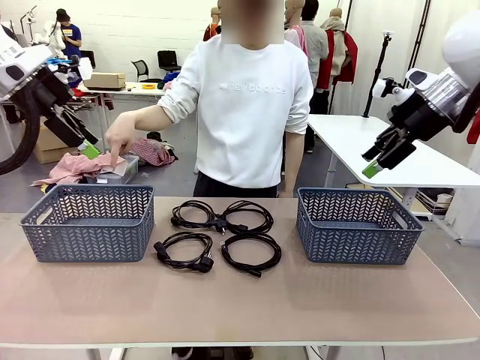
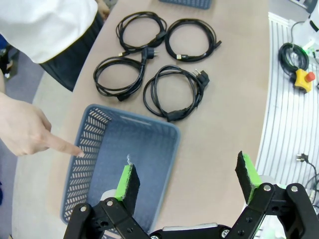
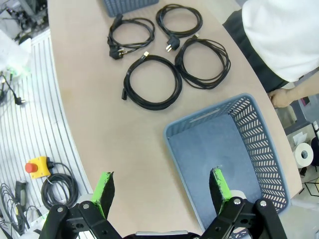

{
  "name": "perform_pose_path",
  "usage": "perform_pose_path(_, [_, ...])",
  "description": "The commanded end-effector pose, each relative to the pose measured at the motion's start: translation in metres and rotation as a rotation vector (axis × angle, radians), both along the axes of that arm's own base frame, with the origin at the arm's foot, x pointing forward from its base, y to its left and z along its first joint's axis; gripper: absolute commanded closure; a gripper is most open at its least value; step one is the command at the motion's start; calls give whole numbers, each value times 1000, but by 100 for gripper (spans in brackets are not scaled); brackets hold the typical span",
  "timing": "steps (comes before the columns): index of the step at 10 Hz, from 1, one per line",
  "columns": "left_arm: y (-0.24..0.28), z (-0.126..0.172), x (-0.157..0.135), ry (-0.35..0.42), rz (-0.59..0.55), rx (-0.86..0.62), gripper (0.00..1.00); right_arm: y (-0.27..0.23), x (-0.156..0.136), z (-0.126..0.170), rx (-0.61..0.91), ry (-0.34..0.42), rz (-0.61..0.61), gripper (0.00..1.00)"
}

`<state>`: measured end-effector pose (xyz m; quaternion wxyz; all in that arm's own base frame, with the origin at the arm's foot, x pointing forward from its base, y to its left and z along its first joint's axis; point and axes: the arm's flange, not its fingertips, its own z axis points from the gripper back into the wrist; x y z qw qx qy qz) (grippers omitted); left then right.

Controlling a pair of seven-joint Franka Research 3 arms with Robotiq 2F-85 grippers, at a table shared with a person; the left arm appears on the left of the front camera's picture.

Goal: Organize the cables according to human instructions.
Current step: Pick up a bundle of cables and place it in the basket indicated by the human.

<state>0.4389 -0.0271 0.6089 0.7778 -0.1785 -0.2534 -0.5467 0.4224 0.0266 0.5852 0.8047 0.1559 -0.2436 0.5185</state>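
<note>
while the person's hand [image 1: 120, 139] points at the left basket [image 1: 88, 232], the four cables [image 1: 219, 223] lie coiled just right of it, so your left gripper [image 2: 187, 172], spread wide like the right gripper [image 3: 161, 180], looks the nearer arm.

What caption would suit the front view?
A person's hand points at the left basket; four coiled cables lie beside it; left gripper and right gripper hover above.

Left end effector [image 2: 185, 170] and right end effector [image 3: 161, 178] hover raised, jaws wide.
</note>
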Motion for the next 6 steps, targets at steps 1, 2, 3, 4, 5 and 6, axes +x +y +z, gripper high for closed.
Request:
perform_pose_path(1, [2, 3, 0, 6, -5, -3, 0, 0, 2, 2, 0, -1, 0, 0])
perform_pose_path(2, [2, 3, 0, 6, -5, -3, 0, 0, 2, 2, 0, -1, 0, 0])
perform_pose_path(3, [2, 3, 0, 6, -5, -3, 0, 0, 2, 2, 0, -1, 0, 0])
perform_pose_path(4, [2, 3, 0, 6, -5, -3, 0, 0, 2, 2, 0, -1, 0, 0])
perform_pose_path(5, [2, 3, 0, 6, -5, -3, 0, 0, 2, 2, 0, -1, 0, 0])
perform_pose_path(6, [2, 3, 0, 6, -5, -3, 0, 0, 2, 2, 0, -1, 0, 0])
